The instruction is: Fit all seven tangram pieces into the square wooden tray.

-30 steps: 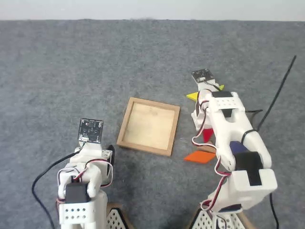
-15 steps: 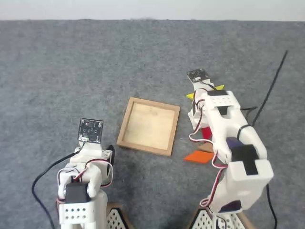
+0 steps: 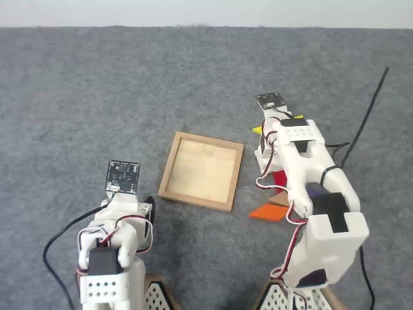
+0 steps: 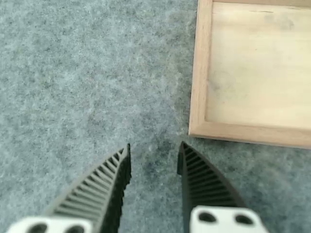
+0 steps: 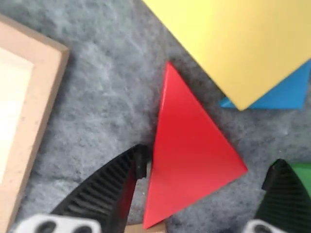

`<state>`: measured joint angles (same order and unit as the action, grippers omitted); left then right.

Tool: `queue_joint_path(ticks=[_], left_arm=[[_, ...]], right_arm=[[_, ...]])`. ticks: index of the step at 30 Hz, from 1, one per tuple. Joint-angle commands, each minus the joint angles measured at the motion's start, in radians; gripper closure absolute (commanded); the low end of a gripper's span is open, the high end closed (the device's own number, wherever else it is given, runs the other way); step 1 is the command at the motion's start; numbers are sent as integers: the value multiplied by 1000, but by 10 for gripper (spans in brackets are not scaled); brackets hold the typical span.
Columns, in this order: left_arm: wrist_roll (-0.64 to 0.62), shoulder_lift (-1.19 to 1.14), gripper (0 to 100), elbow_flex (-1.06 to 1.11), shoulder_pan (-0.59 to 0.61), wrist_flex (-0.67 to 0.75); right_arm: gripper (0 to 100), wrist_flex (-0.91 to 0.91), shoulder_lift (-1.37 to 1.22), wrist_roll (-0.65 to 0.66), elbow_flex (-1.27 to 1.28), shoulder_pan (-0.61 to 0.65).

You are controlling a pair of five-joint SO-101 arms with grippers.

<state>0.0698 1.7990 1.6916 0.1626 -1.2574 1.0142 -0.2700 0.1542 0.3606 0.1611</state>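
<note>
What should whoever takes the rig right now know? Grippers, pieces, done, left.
Left gripper: open, holds nothing, over the grey mat just off a corner of the tray.
Right gripper: open, one finger on each side of the red triangle, not closed on it.
Pieces: yellow piece, blue piece and green piece lie by the red one; the orange piece sits on the mat beside the tray. The right arm partly hides the others.
Done: nothing is placed; the tray holds no piece.
Left: all seven pieces. The red triangle looks like the likely first pick.
</note>
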Motion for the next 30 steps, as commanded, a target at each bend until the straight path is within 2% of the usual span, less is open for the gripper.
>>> queue_joint_path(ticks=[1, 5, 17, 22, 30], left_arm=[[6, 28, 847, -8, 0, -9], [6, 28, 847, -8, 0, -9], [6, 28, 847, -8, 0, -9], [6, 28, 847, -8, 0, -9], [6, 28, 847, -8, 0, -9]], right_arm=[[627, 19, 4, -18, -11, -12], [706, 18, 2, -18, -11, -13], [696, 25, 22, -29, -9, -10], [696, 76, 147, -69, -5, -5], [695, 117, 357, -78, 95, 88]])
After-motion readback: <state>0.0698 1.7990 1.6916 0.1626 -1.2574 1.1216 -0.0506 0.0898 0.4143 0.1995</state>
